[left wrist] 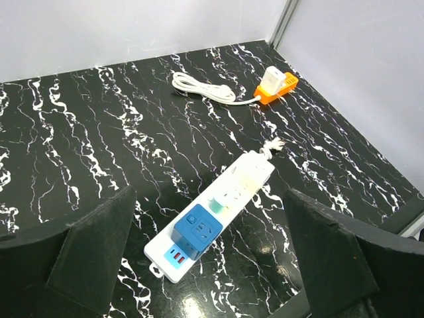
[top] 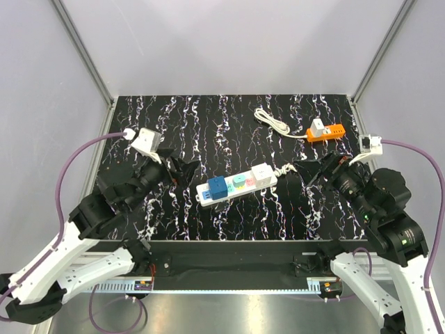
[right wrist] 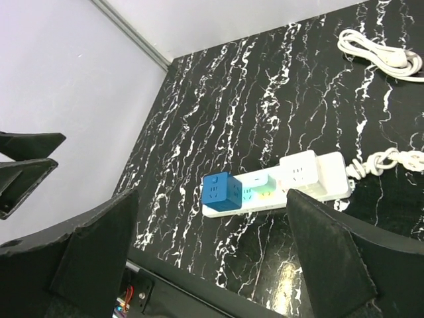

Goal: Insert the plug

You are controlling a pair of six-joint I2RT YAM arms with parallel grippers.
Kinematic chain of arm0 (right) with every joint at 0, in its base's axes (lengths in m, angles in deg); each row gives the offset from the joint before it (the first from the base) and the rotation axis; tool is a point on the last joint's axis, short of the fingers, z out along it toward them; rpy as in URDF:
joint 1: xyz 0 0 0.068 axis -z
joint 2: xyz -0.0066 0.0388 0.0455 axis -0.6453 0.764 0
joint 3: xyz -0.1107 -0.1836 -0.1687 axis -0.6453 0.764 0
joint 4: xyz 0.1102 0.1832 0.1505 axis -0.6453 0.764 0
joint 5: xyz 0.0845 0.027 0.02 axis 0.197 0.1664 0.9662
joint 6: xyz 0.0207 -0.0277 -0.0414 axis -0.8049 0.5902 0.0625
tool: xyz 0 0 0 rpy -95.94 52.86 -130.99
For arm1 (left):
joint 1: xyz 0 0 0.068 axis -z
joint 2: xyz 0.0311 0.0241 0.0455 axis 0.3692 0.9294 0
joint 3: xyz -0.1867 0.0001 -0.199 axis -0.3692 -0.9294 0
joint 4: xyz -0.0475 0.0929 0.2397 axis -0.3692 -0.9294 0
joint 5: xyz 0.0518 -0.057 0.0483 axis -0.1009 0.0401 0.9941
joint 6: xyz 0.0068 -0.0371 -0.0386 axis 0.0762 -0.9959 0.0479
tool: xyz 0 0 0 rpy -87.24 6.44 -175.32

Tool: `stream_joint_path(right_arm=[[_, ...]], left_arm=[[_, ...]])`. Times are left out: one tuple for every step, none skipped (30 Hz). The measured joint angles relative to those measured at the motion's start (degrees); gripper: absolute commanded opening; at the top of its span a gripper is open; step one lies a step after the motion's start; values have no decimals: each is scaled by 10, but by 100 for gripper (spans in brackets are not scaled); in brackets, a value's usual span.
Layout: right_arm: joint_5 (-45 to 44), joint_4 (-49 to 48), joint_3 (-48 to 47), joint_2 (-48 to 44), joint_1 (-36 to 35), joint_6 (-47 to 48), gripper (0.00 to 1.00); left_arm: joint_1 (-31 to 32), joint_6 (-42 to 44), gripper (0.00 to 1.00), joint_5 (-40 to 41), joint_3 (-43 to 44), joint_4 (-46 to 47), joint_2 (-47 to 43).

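A white power strip (top: pixel 236 186) lies at the table's middle, also in the left wrist view (left wrist: pixel 212 222) and right wrist view (right wrist: pixel 278 189). A blue cube adapter (top: pixel 217 188) sits in its left end, with a teal plug (top: pixel 238 182) and a white cube (top: pixel 261 175) beside it. An orange adapter with a white plug on it (top: pixel 324 131) lies at the back right, joined to a coiled white cable (top: pixel 271 120). My left gripper (top: pixel 175 169) is open and empty, left of the strip. My right gripper (top: pixel 311 170) is open and empty, right of the strip.
The black marbled table (top: pixel 229 139) is bounded by metal frame posts and grey walls. The strip's knotted white cord (top: pixel 284 169) lies near my right gripper. Purple cables run from both wrists along the table's sides.
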Motion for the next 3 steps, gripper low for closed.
stream_joint_path(right_arm=[[-3, 2, 0, 0, 0, 1, 100], [-4, 5, 0, 1, 0, 2, 100], [-4, 10, -2, 3, 0, 3, 100]], left_arm=[[0, 2, 99, 1, 0, 1, 0], [0, 3, 99, 2, 0, 1, 1], [0, 4, 99, 2, 0, 1, 2]])
